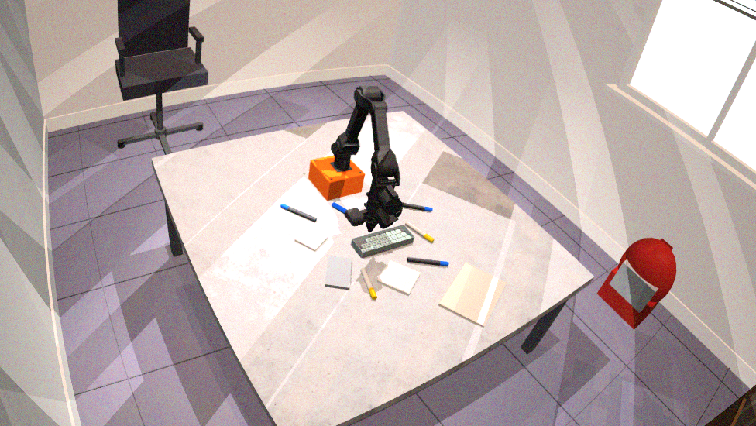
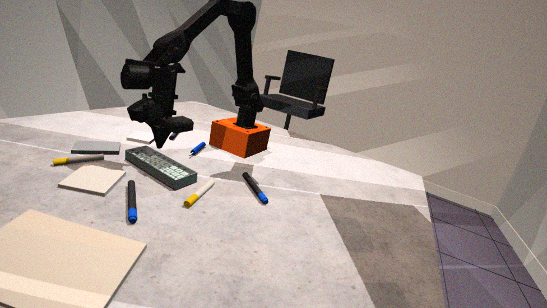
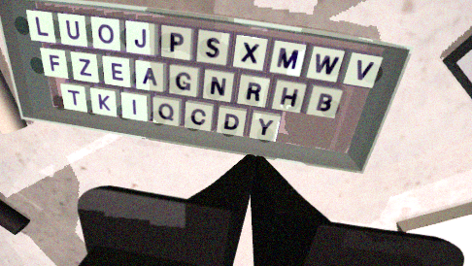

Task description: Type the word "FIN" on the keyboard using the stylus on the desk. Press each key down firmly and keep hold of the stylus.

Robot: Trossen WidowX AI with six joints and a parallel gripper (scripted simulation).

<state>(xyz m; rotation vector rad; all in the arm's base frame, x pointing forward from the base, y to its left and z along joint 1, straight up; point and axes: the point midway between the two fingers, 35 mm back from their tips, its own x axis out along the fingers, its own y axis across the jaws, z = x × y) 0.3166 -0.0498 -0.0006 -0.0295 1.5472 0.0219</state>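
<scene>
The keyboard (image 1: pixel 383 240) (image 2: pixel 160 164) (image 3: pixel 217 87) lies mid-desk, its three rows of letters readable in the wrist view. The F key (image 3: pixel 54 63) is at the left of the middle row, the I key (image 3: pixel 134 107) in the bottom row. My gripper (image 1: pixel 370 228) (image 2: pixel 159 146) (image 3: pixel 253 163) is shut and empty, pointing down. Its tips appear just outside the keyboard's long edge, below the Y key in the wrist view. The stylus (image 1: pixel 338 207) (image 2: pixel 198 148), blue with a thin tip, lies on the desk between the keyboard and the orange base; the gripper partly hides it in the top view.
Black pens with blue caps (image 1: pixel 298 212) (image 1: pixel 427 261) (image 2: pixel 255 187) and yellow-capped markers (image 1: pixel 420 232) (image 2: pixel 199 193) lie around the keyboard. A grey pad (image 1: pixel 338 272) (image 2: pixel 95 147), pale square pads (image 1: pixel 400 277) (image 2: pixel 91 180) and a beige sheet (image 1: pixel 470 293) are on the far side from the orange base (image 1: pixel 346 186) (image 2: pixel 229 137).
</scene>
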